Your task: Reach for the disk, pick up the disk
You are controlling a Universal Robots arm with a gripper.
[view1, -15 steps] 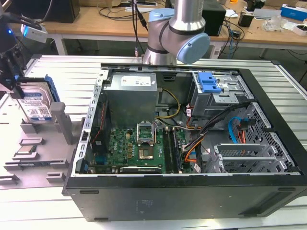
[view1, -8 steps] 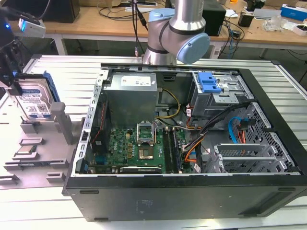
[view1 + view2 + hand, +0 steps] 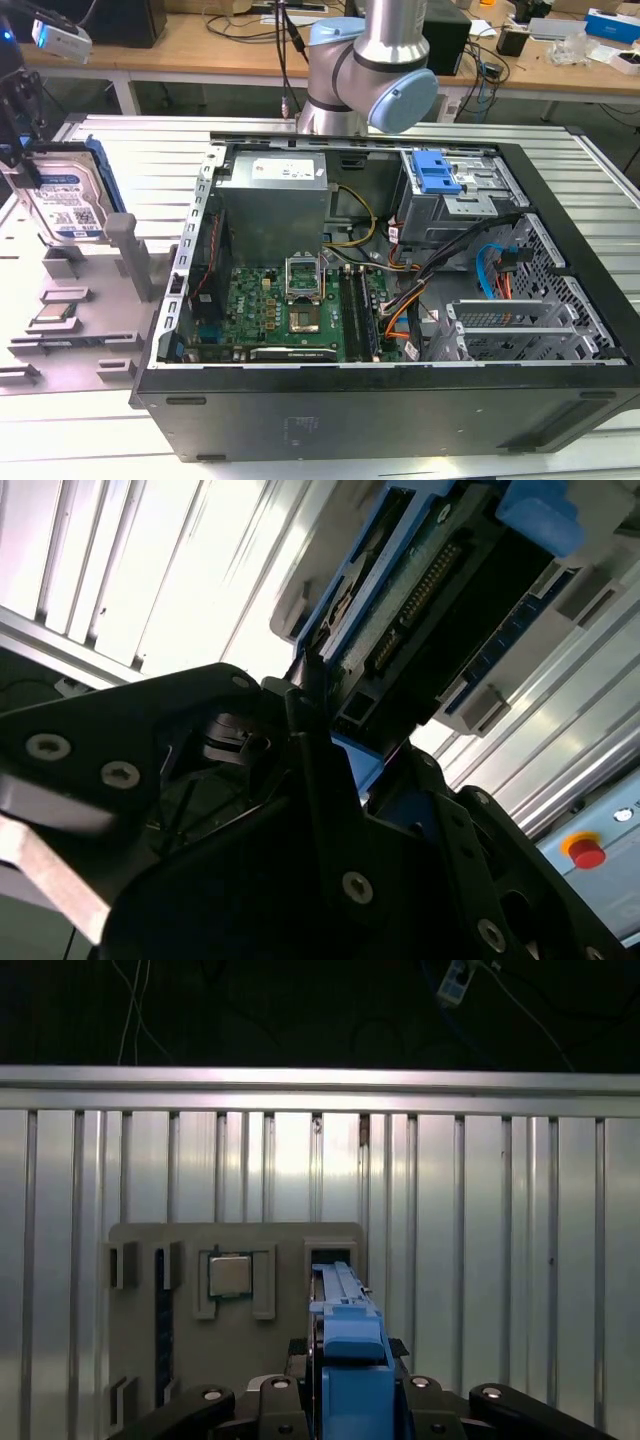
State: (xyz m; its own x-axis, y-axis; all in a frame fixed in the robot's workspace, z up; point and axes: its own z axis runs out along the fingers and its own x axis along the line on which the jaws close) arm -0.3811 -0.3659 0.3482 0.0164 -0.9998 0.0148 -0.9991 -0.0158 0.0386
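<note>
Silver casing, blue side bracket, label facing out: the disk (image 3: 62,198) is up on edge between the fingers of the pincer (image 3: 345,1400), and from the exterior view it looks clear of the grey holder plate (image 3: 70,330) below, hanging a touch off vertical. In the first wrist view the black fingers (image 3: 272,1392) sit tight on either side of that blue bracket, so I read the pincer as clamped on the disk, gripping it by its broad faces and not by its thin edges. There's still a worry! The hold is narrow and partly on plastic; if the bracket flexes or the grip is off-centre, the drive could pivot between the pads or slide out. Straight beneath the pincer lies the holder plate, with the small square processor chip (image 3: 230,1275) resting in its pocket just beside the disk's line of fall, so a drop could strike either. The grey upright post (image 3: 130,255) stands near the disk's lower corner too, and a sideways swing might clip it. Out beyond, the slatted metal desk (image 3: 500,1260) would be a hard landing, while the open computer case (image 3: 400,400) sits well away from the pincer.
</note>
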